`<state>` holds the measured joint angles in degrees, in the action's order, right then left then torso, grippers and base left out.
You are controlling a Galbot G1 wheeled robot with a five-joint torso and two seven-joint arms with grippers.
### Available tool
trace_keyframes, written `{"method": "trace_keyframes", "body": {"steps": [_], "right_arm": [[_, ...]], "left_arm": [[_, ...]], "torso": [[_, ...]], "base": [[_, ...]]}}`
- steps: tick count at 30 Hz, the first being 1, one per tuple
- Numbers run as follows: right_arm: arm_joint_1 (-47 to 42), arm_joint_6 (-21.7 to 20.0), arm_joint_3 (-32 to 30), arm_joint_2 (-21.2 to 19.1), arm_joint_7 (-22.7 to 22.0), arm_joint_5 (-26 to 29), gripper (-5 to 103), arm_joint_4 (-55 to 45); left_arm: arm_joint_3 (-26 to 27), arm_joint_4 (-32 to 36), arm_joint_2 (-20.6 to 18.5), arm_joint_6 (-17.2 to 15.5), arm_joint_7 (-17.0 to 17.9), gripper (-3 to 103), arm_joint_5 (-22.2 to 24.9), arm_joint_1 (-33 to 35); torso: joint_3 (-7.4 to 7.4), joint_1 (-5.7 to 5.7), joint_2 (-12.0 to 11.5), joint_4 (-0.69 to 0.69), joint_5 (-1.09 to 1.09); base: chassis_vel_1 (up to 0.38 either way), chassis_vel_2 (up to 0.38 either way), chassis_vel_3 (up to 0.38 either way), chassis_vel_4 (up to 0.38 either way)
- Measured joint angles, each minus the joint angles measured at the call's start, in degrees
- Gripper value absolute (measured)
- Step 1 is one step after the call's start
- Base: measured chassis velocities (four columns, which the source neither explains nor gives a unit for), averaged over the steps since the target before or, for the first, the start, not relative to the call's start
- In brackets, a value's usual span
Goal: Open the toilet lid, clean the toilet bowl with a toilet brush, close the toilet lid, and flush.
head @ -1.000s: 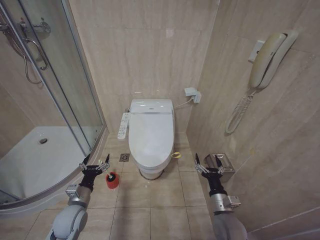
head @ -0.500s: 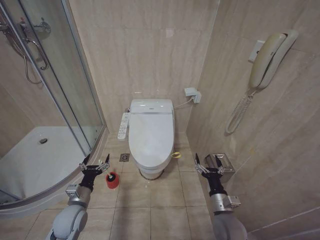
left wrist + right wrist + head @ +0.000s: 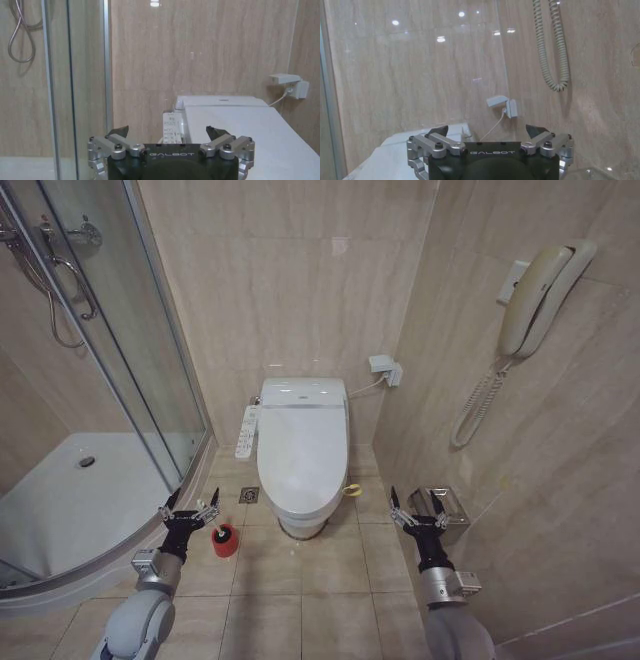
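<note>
The glossy white toilet lid lies shut over the toilet bowl, which is hidden beneath it; the lid also appears in the left wrist view. A yellow loop sits at its right edge. On the floor left of the pedestal stands the small red holder with the black head of the toilet brush in it. My left gripper is open, low at the left, just left of the holder. On the right my right gripper is open near the wall, holding nothing.
A glass shower enclosure with a white curved tray fills the left. A remote panel hangs beside the toilet. A wall phone with coiled cord and a metal box are on the right wall. A floor drain is near the pedestal.
</note>
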<state>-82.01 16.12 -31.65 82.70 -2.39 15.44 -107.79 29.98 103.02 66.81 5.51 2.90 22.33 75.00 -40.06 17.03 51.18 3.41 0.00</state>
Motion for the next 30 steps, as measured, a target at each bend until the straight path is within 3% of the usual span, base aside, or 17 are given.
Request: {"method": "trace_keyframes", "body": {"steps": [30], "right_arm": [[0.0,0.0,0.0,0.0,0.0,0.0,100,0.0]], "left_arm": [[0.0,0.0,0.0,0.0,0.0,100,0.0,0.0]], "torso": [[0.0,0.0,0.0,0.0,0.0]], "base": [[0.0,0.0,0.0,0.0]]}}
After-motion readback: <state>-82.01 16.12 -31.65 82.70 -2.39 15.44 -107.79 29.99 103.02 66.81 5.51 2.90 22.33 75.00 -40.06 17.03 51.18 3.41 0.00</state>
